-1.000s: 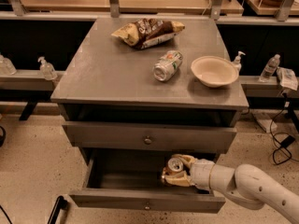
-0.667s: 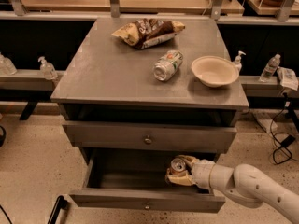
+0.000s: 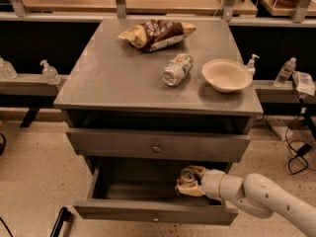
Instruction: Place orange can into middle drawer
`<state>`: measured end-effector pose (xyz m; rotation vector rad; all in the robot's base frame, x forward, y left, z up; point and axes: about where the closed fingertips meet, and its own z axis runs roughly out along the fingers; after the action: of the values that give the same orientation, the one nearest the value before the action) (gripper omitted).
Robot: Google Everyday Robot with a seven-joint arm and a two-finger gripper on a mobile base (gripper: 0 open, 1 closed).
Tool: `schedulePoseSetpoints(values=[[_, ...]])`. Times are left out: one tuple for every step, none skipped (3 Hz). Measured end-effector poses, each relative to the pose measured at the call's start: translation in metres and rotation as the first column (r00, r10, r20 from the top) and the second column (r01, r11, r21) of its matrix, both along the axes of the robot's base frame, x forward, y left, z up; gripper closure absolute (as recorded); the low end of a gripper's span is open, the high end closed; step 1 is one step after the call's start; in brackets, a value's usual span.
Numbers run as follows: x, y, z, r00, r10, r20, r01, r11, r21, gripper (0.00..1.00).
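The hand (image 3: 189, 182) was clamped on the orange can (image 3: 187, 174), pinching its body so that the silver top was left exposed, tilted up toward the camera. The arm (image 3: 256, 197) entered low from the right, below the upper drawer (image 3: 113, 143), which was shut; this line of approach kept the arm clear of that front. The middle drawer (image 3: 113, 212) stood pulled out, giving open access from above. The orange can was held inside its right-hand part, over the drawer floor. Whether it touched the floor could not be determined. On this evidence, release was not yet done. On the counter (image 3: 108, 78), a green can (image 3: 177, 69), a bowl (image 3: 226, 75) and a chip bag (image 3: 155, 33) lay well apart from the work.
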<state>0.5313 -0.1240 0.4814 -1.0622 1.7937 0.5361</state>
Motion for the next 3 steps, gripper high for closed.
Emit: schedulePoseSetpoints(values=[[0.001, 0.0, -0.009, 0.9999, -0.012, -0.009, 0.012, 1.0, -0.005, 0.82], [0.002, 0.0, -0.016, 0.9994, -0.031, -0.016, 0.03, 0.999, -0.011, 0.6], [0.005, -0.001, -0.02, 0.9973, -0.071, -0.02, 0.071, 0.997, -0.007, 0.36]])
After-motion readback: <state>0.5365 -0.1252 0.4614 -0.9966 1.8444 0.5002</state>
